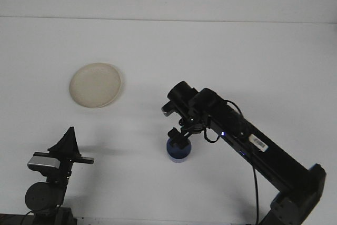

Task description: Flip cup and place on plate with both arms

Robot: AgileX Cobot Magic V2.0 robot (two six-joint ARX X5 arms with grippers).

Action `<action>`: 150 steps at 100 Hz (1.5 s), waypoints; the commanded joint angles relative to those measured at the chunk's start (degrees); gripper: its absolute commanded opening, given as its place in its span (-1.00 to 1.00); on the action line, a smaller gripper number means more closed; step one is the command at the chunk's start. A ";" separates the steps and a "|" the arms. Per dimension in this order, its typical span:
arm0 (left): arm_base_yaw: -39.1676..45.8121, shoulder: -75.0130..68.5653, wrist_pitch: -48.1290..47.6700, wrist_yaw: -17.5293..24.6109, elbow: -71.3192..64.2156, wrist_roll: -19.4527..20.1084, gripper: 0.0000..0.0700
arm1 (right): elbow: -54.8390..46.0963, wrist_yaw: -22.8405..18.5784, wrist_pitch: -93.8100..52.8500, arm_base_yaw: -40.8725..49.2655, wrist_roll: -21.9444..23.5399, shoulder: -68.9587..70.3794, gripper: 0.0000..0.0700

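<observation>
Cup [179, 150] is sitting on the white table [221, 56], right gripper [180, 136] reaching down over it, can't tell its grip. Plate [95, 85] far left; left gripper [67, 146] parked low.

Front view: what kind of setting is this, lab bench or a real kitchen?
Most likely a lab test bench, not a kitchen. A bare white table holds only a cream plate and a blue cup, with the right gripper over the cup and the left gripper parked near the edge.

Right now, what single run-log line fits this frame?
right gripper: at blue cup, grip unclear | left gripper: parked near table edge | plate: bare, far left of cup
</observation>
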 commanded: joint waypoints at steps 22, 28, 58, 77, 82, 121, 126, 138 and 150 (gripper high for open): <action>-0.02 -0.09 0.57 0.09 -1.11 0.24 -0.97 | 0.15 -0.15 -1.70 -11.34 -4.28 -9.03 0.42; -0.02 -0.09 0.57 0.09 -1.11 0.24 -0.97 | -1.40 -0.98 -1.70 -15.10 -4.35 -11.34 0.42; -0.02 -0.09 0.57 0.09 -1.11 0.24 -0.97 | -20.13 -1.07 9.51 -31.30 -3.54 -28.33 0.42; -0.02 -0.07 0.57 0.09 -1.11 0.24 -0.97 | -34.64 -0.85 19.34 -34.62 -2.47 -42.47 0.42; -0.02 -0.09 0.57 0.09 -1.11 0.24 -0.97 | -38.07 -0.85 22.23 -34.62 -2.25 -46.36 0.42; -0.02 -0.07 0.57 0.09 -1.11 0.24 -0.97 | -60.41 -0.81 48.39 -34.62 -0.57 -71.34 0.42; -0.02 -0.09 0.57 0.09 -1.11 0.24 -0.97 | -62.07 -0.81 51.01 -34.62 -0.57 -72.78 0.42; -0.02 -0.09 0.59 0.09 -1.11 0.24 -0.97 | -62.60 -0.85 52.87 -34.62 -0.59 -74.12 0.42; -0.02 -0.07 0.59 0.09 -1.11 0.24 -0.97 | -62.60 -0.83 52.70 -34.62 -0.63 -74.12 0.42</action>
